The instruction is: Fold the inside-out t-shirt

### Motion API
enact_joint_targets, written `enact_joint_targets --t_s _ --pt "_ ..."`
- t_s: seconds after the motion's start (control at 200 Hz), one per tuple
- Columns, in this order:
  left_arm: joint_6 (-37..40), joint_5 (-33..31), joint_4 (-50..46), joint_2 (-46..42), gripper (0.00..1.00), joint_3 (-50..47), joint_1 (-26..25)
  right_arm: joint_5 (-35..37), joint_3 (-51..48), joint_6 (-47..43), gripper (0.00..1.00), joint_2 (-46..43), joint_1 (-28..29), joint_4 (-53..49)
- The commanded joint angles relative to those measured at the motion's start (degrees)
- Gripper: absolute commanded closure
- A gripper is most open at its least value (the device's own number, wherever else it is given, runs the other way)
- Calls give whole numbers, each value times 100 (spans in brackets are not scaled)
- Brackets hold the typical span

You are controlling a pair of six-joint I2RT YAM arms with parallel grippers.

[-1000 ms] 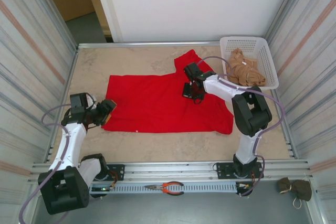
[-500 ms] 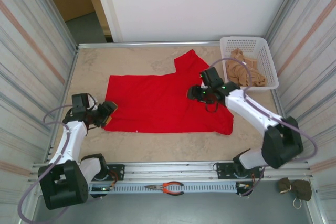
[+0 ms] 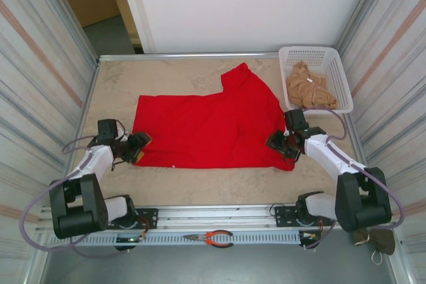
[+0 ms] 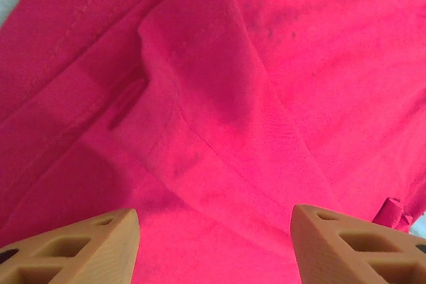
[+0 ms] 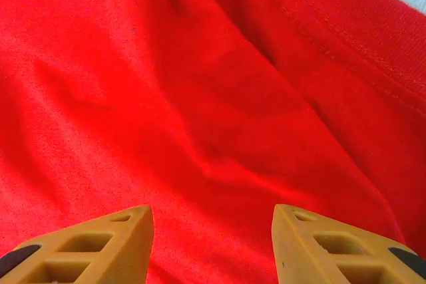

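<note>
Just one t-shirt (image 3: 206, 128), two claws (image 3: 140, 145) (image 3: 277, 143)

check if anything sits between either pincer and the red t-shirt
Nothing visible does. The left pincer and the right pincer each hang open directly over the t-shirt, with bare red cloth showing between their fingers.

A lab test cell: corrugated walls (image 3: 40, 78), aluminium rail (image 3: 219, 216).
</note>
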Motion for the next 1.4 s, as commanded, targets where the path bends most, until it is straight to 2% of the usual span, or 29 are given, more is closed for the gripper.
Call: enact_joint_targets --t_s 0.0,0.195,0.351,0.536,0.696,0.842,1.012,1.162,1.393 --pt "-123 -52 432 307 38 -167 -22 -52 -173 445 51 279 -80 105" --pt "-639 165 770 549 38 -632 31 94 -733 1265 45 10 -259 -314" --pt "-1284 3 294 -2 38 -1164 210 93 -1150 1874 44 -753 -310 -784" --pt "-2205 -61 -511 -1681 38 -1834 377 128 -1335 2425 42 -2075 -329 -1421" --pt "-2249 -564 -1908 -3314 38 -1374 369 36 -1024 2393 40 -2706 -370 -1900" --pt "-1671 -429 -1577 -2720 38 -550 349 -216 -96 1804 40 -2621 -421 -1864" --pt "-630 -463 -1318 -1751 37 648 321 -239 1665 703 40 -1610 -389 -1946" --pt "304 -250 -1352 -420 36 1797 305 -23 2894 136 39 -420 -359 -1753" --pt "910 -369 -1434 1351 36 3063 290 47 4536 -417 40 1853 -302 -1505"
